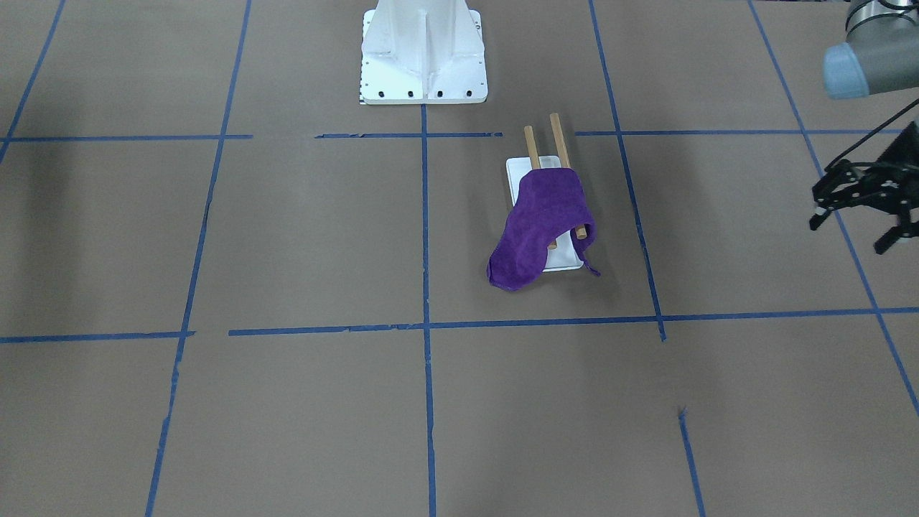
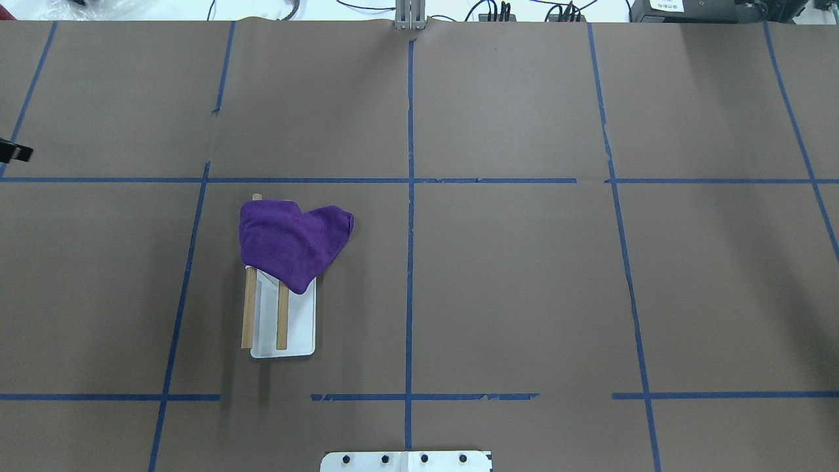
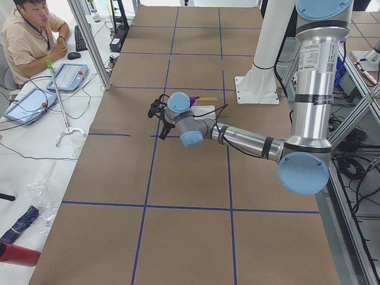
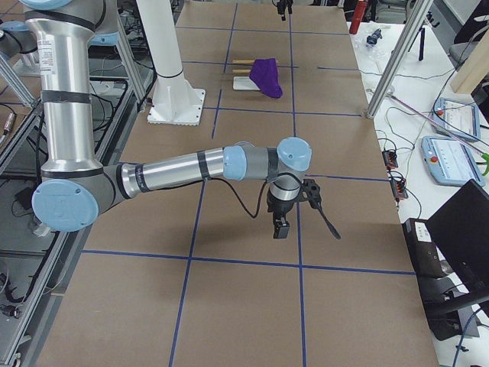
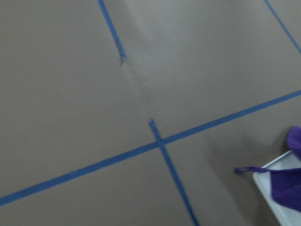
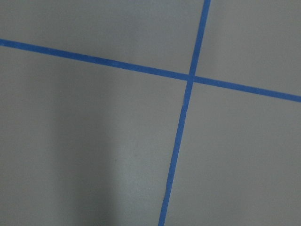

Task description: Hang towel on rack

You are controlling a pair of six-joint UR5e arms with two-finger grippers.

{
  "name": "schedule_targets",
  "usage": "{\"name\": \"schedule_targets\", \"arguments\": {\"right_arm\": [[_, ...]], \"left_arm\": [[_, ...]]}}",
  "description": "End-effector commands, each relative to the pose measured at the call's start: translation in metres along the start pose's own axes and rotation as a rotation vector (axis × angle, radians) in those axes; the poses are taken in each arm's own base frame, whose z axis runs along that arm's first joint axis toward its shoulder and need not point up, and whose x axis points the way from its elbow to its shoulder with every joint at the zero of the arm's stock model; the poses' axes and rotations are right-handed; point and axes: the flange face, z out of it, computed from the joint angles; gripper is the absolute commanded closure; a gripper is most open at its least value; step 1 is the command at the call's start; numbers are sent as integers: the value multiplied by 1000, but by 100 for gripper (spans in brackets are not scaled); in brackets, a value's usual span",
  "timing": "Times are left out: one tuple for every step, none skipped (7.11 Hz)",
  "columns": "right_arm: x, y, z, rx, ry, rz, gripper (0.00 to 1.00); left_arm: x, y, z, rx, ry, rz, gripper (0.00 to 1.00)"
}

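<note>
The small deep-purple fuzzy towel lies draped across both light-brown wooden dowels of the little white-based rack. It sits at the end of the dowels farther from the robot, and their tips poke out from under it. In the overhead view the cloth covers about the far half of the rack. One lobe spills off the side toward the table's middle, and a thin loose strip dangles on the other side. Whether the hanging lobe touches the brown paper-covered table I cannot say for sure; the front view suggests it reaches close to it.

The left gripper hovers well apart from the rack, near the table's edge, with its jaws spread and nothing between them. The right gripper shows only in the side view, far from the rack over bare table, and its jaws stand open.

I judge the task all but done — the towel is on the rack and no gripper holds it. The drape is lopsided and bunched at one end, so at most it could be tidied.
</note>
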Motion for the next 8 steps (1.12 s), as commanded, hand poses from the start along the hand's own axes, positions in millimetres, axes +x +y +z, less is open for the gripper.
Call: {"name": "schedule_targets", "arguments": {"right_arm": [[25,25,10,-16,-28,65,0],[36,36,12,-17,-30,91,0],[44,50,20,-9,-29,92,0],[50,62,27,6,-29,97,0],[51,63,27,6,-27,102,0],[47,60,23,16,-25,131,0],[45,58,19,22,-25,138,0],[44,56,18,25,-25,136,0]], "left_arm": [[-69,26,-21,-184,-77,-137,0],[-79,41,-16,-259,-89,-209,0],[-103,60,-32,-252,-117,-266,0],[-108,86,-26,-282,-116,-291,0],[-110,100,-23,-300,-105,-296,0],[-110,104,-22,-307,-101,-292,0],[-108,101,-25,-311,-100,-299,0],[-111,100,-23,-324,-107,-315,0]]}}
